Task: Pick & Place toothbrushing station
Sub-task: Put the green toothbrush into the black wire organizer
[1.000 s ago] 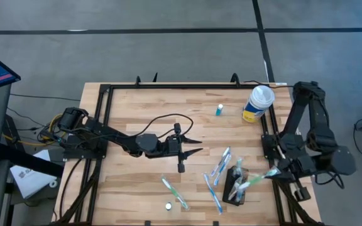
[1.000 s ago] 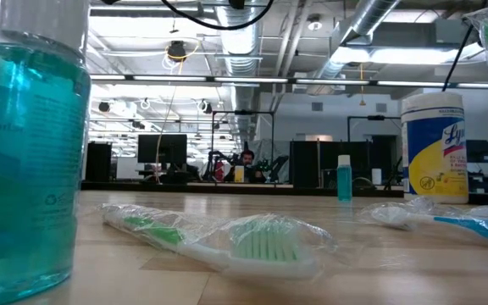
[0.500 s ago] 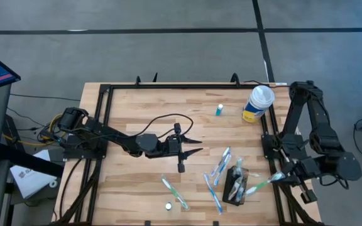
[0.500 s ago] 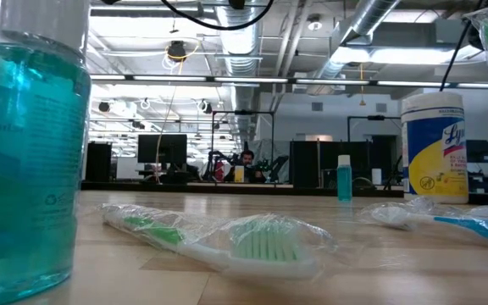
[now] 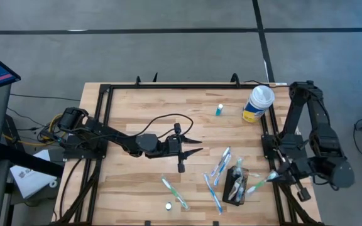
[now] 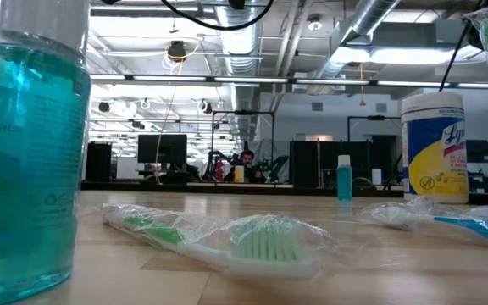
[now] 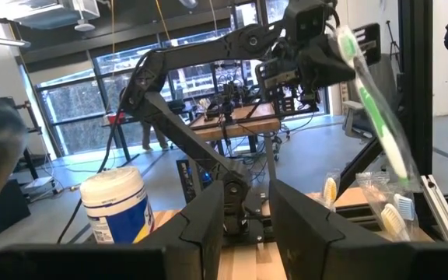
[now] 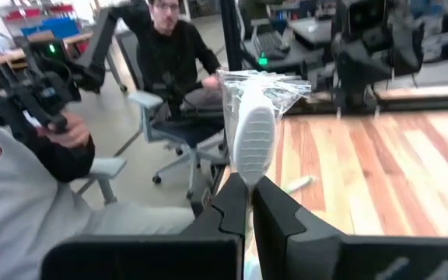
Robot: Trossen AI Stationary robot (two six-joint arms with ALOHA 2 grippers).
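The toothbrushing station (image 5: 234,183) is a small black holder standing near the table's near right corner, with wrapped toothbrushes lying in it. My right gripper (image 5: 274,176) is just to its right, above the table's right edge. It is shut on a green and white toothbrush in clear wrap (image 5: 260,183), whose free end (image 5: 249,189) reaches to just right of the holder. The toothbrush also shows in the left wrist view (image 7: 373,109). My left gripper (image 5: 195,145) lies at the table's middle, open and empty. My right gripper pinches the wrapped toothbrush near one end (image 8: 249,185) between its two fingers. The fingers slant in from the table's right side, and the toothbrush runs on past the fingertips in line with them. It is lifted clear and tilts down toward the holder.
A white-lidded yellow and blue wipes canister (image 5: 257,104) and a small blue bottle (image 5: 219,110) stand at the far right. Wrapped toothbrushes (image 5: 220,164) (image 5: 175,192) (image 5: 213,192) and a white cap (image 5: 167,205) lie near the holder. A teal bottle (image 6: 24,152) fills the low view's left. People (image 8: 173,54) sit beyond the table.
My right gripper has gone a little toward the table's near edge with the wrapped toothbrush, still shut on it. The toothbrush's free end has gone mostly right, from over the holder to just off its right edge.
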